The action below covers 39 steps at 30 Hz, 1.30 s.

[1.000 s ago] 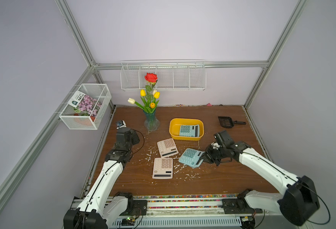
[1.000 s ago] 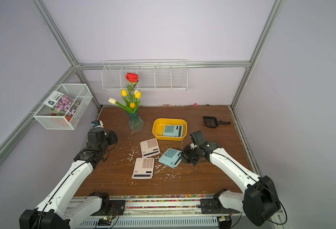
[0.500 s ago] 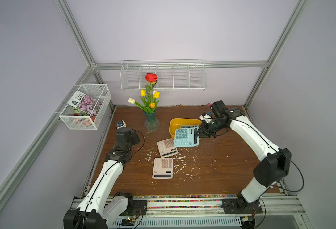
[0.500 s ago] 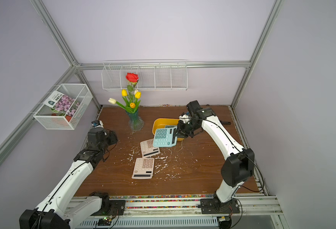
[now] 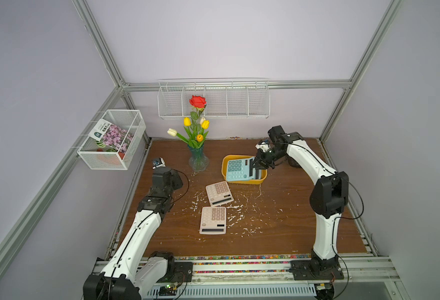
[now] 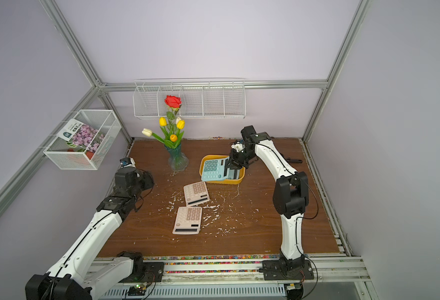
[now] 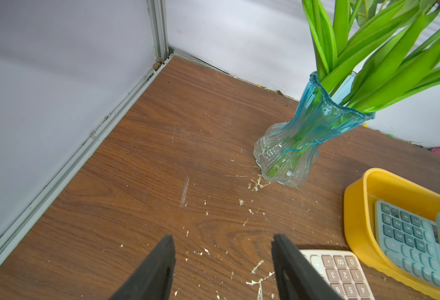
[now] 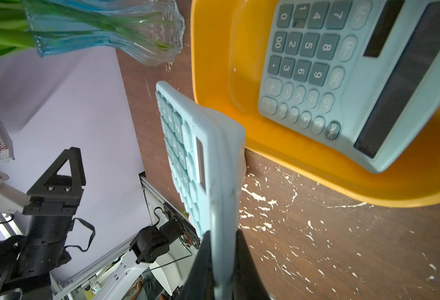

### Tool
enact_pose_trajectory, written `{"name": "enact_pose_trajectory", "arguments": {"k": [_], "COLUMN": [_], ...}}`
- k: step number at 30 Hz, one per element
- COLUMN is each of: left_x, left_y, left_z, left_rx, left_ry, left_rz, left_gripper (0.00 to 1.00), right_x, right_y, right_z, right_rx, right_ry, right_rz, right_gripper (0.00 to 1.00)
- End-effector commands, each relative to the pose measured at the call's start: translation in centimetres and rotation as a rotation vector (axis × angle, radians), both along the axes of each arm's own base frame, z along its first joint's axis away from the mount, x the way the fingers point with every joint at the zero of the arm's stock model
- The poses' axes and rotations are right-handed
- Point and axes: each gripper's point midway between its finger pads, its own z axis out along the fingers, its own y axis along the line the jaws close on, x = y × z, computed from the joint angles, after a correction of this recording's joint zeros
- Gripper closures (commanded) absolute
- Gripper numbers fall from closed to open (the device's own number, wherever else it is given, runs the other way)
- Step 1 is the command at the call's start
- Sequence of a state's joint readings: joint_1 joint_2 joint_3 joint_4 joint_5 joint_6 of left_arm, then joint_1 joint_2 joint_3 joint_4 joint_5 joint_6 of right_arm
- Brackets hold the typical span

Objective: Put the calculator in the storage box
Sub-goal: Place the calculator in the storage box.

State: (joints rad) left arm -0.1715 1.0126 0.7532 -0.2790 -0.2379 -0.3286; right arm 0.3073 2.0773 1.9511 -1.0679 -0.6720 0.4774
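Over the yellow storage box [image 5: 224, 170], right gripper [image 5: 255, 166] clamps a tilted blue calculator [image 5: 237, 170]; left gripper [image 7: 222, 237] jaws apart, empty.

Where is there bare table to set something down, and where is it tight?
Free: the back-left corner of the table between the open left gripper and the vase; the wood between the two beige calculators and the right arm's base. Crowded: the middle, where the storage box, the blue calculator clamped in the right gripper and those calculators sit close.
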Motion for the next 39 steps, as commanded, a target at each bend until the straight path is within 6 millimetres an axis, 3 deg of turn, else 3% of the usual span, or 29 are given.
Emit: {"name": "enact_pose_trajectory", "arguments": {"k": [1, 20, 28, 39], "left_x": [0.0, 0.1, 0.1, 0.2], "left_y": [-0.1, -0.1, -0.2, -0.2], "left_z": [0.7, 0.5, 0.4, 0.4], "left_rx": [0.004, 0.007, 0.005, 0.006], "left_ry": [-0.006, 0.002, 0.004, 0.004], "left_rz": [-0.006, -0.006, -0.008, -0.010], "left_gripper": [0.36, 0.37, 0.36, 0.37], "right_x": [1.4, 6.2, 6.7, 5.9], "right_y": [0.2, -1.1, -1.3, -1.8], "right_z": [0.3, -3.5, -4.8, -6.2], "right_rx": [0.033, -0.025, -0.042, -0.065], "right_ry": [-0.032, -0.013, 0.015, 0.052], "right_rz": [-0.001, -0.077, -0.056, -0.032], "right_gripper": [1.00, 1.00, 1.00, 1.00]}}
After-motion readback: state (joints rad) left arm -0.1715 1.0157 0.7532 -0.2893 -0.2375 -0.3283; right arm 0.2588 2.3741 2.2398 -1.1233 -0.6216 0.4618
